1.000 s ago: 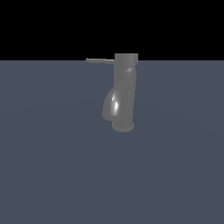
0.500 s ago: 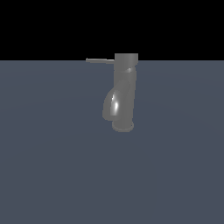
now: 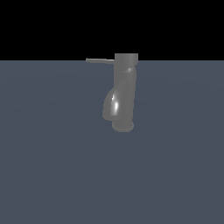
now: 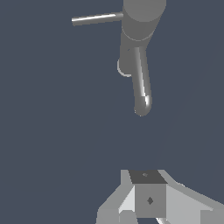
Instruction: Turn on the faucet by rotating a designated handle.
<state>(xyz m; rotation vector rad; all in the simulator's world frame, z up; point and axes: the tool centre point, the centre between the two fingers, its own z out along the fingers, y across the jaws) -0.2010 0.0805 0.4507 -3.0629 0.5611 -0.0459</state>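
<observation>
The dark grey faucet (image 3: 125, 89) stands upright on the flat grey-blue ground, its curved spout (image 3: 110, 105) facing the exterior view's left. The thin handle (image 3: 99, 60) sticks out level from the cap toward the exterior view's left. The wrist view looks down on the faucet (image 4: 141, 26), its handle (image 4: 97, 18) and its spout (image 4: 142, 87). My gripper (image 4: 150, 200) shows only in the wrist view, well apart from the faucet and touching nothing. Its fingertips appear pressed together with no gap and nothing between them. The arm is out of the exterior view.
The ground (image 3: 52, 166) is a plain grey-blue surface all around the faucet. A black background lies beyond its far edge. No other objects show.
</observation>
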